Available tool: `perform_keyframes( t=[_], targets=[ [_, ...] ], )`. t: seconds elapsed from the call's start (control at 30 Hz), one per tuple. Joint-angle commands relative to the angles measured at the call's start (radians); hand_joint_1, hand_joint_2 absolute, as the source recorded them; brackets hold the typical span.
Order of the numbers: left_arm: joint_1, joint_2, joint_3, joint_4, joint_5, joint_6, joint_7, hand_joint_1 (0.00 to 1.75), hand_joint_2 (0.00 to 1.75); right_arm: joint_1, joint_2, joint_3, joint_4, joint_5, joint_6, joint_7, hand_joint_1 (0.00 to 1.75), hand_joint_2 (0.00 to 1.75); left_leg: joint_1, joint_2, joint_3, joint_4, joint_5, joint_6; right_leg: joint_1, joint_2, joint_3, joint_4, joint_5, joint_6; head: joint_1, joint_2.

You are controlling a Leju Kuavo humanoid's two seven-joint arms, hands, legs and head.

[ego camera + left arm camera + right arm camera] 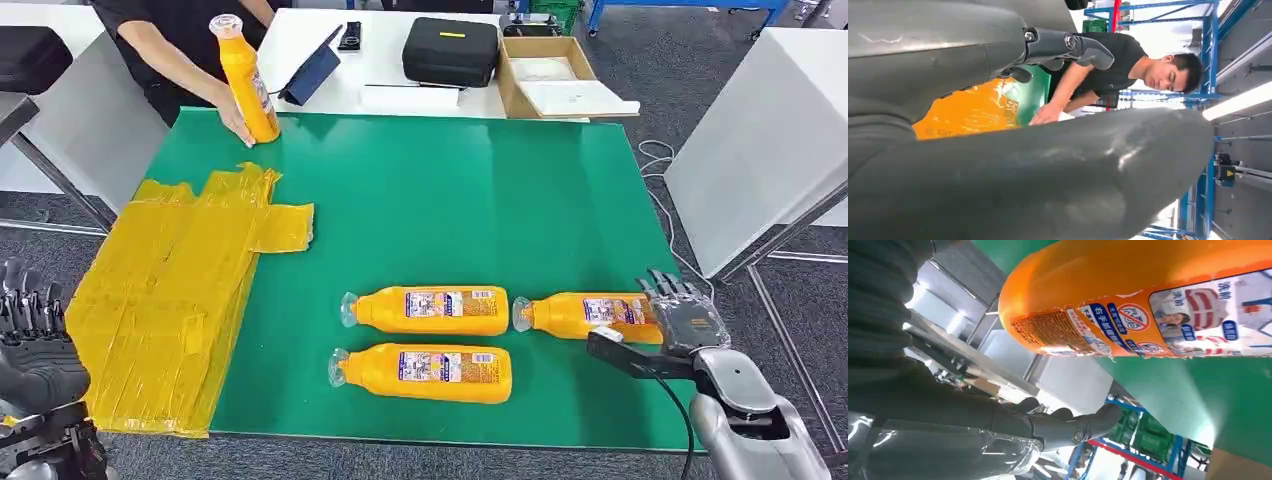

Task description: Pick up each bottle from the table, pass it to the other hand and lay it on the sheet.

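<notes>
Three orange bottles lie on the green table (pixel 450 190): one in the middle (pixel 432 310), one nearer the front edge (pixel 425 372), one to the right (pixel 580 313). My right hand (pixel 685 320) is open at the base end of the right bottle (pixel 1148 295), its fingers (pixel 1068 427) just off it. A crumpled yellow sheet (pixel 165 290) covers the table's left side. My left hand (pixel 35 345) hovers open off the front left corner, by the sheet (pixel 968 110). A person's hand holds a fourth bottle (pixel 245 80) upright at the far left edge.
The person (pixel 170 40) stands behind the far left corner. On the white table beyond are a tablet (pixel 312 72), a black case (pixel 450 48) and a cardboard box (pixel 545 75). Another white table (pixel 770 130) stands to the right.
</notes>
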Motion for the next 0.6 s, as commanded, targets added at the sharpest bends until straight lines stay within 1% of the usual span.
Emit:
perform_keyframes(
  t=[0.03, 0.1, 0.17, 0.2, 0.27, 0.3, 0.33, 0.37, 0.4, 0.43, 0.47, 0.5, 0.53, 0.57, 0.6],
  targets=[
    [-0.031, -0.002, -0.018, 0.071, 0.012, -0.004, 0.000, 0.00, 0.00, -0.038, 0.059, -0.023, 0.087, -0.010, -0.005, -0.001, 0.00, 1.75, 0.001, -0.001, 0.003, -0.001, 0.000, -0.004, 0.001, 0.002, 0.003, -0.002, 0.000, -0.002, 0.001, 0.000],
    [-0.038, 0.005, -0.023, 0.082, 0.020, -0.007, -0.002, 0.00, 0.00, -0.022, 0.065, -0.030, 0.065, -0.010, 0.001, 0.005, 0.00, 1.75, 0.001, -0.001, 0.003, -0.001, 0.000, -0.005, 0.000, 0.003, 0.003, -0.001, 0.000, -0.003, 0.000, 0.000],
    [-0.047, 0.009, -0.031, 0.092, 0.022, -0.011, -0.003, 0.00, 0.00, -0.007, 0.066, -0.037, 0.046, -0.009, 0.009, 0.014, 0.00, 1.75, 0.001, -0.001, 0.002, -0.001, 0.000, -0.003, 0.000, 0.001, 0.002, -0.001, 0.000, -0.001, 0.000, 0.000],
    [-0.053, 0.014, -0.038, 0.099, 0.023, -0.011, -0.003, 0.00, 0.00, 0.002, 0.064, -0.040, 0.033, -0.008, 0.014, 0.018, 0.00, 1.75, 0.001, -0.002, 0.003, -0.001, 0.000, -0.005, 0.001, 0.002, 0.003, -0.001, 0.000, -0.003, 0.000, 0.000],
    [-0.066, 0.020, -0.048, 0.112, 0.029, -0.014, -0.004, 0.00, 0.00, 0.009, 0.064, -0.049, 0.024, -0.008, 0.025, 0.022, 0.00, 1.75, 0.001, -0.002, 0.002, -0.001, 0.000, -0.003, 0.000, 0.000, 0.002, -0.001, 0.000, -0.002, 0.001, 0.000],
    [-0.071, 0.019, -0.052, 0.114, 0.029, -0.014, -0.004, 0.00, 0.00, 0.008, 0.064, -0.050, 0.025, -0.008, 0.026, 0.023, 0.00, 1.75, 0.001, -0.004, 0.003, -0.001, 0.000, -0.005, 0.001, 0.001, 0.003, -0.001, 0.000, -0.003, 0.000, 0.000],
    [-0.079, 0.022, -0.058, 0.121, 0.032, -0.016, -0.005, 0.00, 0.00, 0.005, 0.069, -0.051, 0.029, -0.004, 0.031, 0.025, 0.00, 1.75, 0.001, -0.003, 0.002, -0.001, 0.000, -0.004, 0.000, 0.000, 0.002, -0.001, 0.000, -0.002, 0.000, 0.000],
    [-0.083, 0.021, -0.060, 0.121, 0.032, -0.016, -0.005, 0.00, 0.00, 0.004, 0.071, -0.050, 0.030, -0.003, 0.031, 0.026, 0.00, 1.75, 0.001, -0.004, 0.004, -0.001, 0.000, -0.006, 0.000, 0.001, 0.003, -0.001, 0.000, -0.003, 0.000, 0.000],
    [-0.090, 0.020, -0.067, 0.124, 0.032, -0.017, -0.004, 0.00, 0.00, -0.003, 0.076, -0.049, 0.038, 0.001, 0.033, 0.028, 0.00, 1.75, 0.001, -0.003, 0.002, -0.001, 0.000, -0.004, 0.001, 0.001, 0.002, -0.001, 0.000, -0.002, 0.001, 0.000],
    [-0.094, 0.020, -0.074, 0.126, 0.032, -0.014, -0.005, 0.00, 0.00, -0.012, 0.085, -0.048, 0.051, 0.006, 0.033, 0.030, 0.00, 1.75, 0.002, -0.003, 0.003, -0.001, 0.000, -0.006, 0.001, 0.002, 0.003, -0.001, 0.000, -0.003, 0.000, 0.000],
    [-0.096, 0.021, -0.081, 0.125, 0.032, -0.012, -0.005, 0.00, 0.00, -0.021, 0.090, -0.045, 0.063, 0.015, 0.033, 0.032, 0.00, 1.75, 0.001, -0.002, 0.003, -0.001, 0.000, -0.004, 0.000, 0.002, 0.002, -0.001, 0.000, -0.002, 0.000, 0.000],
    [-0.096, 0.020, -0.083, 0.125, 0.032, -0.011, -0.005, 0.00, 0.00, -0.024, 0.092, -0.044, 0.065, 0.016, 0.033, 0.032, 0.00, 1.75, 0.001, -0.002, 0.003, -0.001, 0.000, -0.006, 0.001, 0.003, 0.003, -0.001, 0.000, -0.003, 0.000, 0.000],
    [-0.097, 0.022, -0.089, 0.126, 0.031, -0.012, -0.005, 0.00, 0.00, -0.034, 0.097, -0.044, 0.081, 0.016, 0.032, 0.032, 0.00, 1.75, 0.001, -0.001, 0.003, -0.001, 0.000, -0.004, 0.000, 0.002, 0.002, -0.001, 0.000, -0.002, 0.000, 0.000],
    [-0.100, 0.020, -0.093, 0.126, 0.031, -0.012, -0.005, 0.00, 0.00, -0.047, 0.099, -0.037, 0.097, 0.023, 0.032, 0.033, 0.00, 1.75, 0.002, -0.003, 0.005, -0.001, -0.001, -0.008, 0.001, 0.004, 0.004, -0.001, 0.000, -0.004, 0.001, 0.000],
    [-0.105, 0.020, -0.096, 0.130, 0.031, -0.013, -0.005, 0.00, 0.00, -0.057, 0.099, -0.032, 0.115, 0.026, 0.032, 0.033, 0.00, 1.75, 0.003, -0.003, 0.005, -0.001, -0.001, -0.010, 0.001, 0.005, 0.005, -0.001, 0.000, -0.005, 0.000, 0.000]
  ],
)
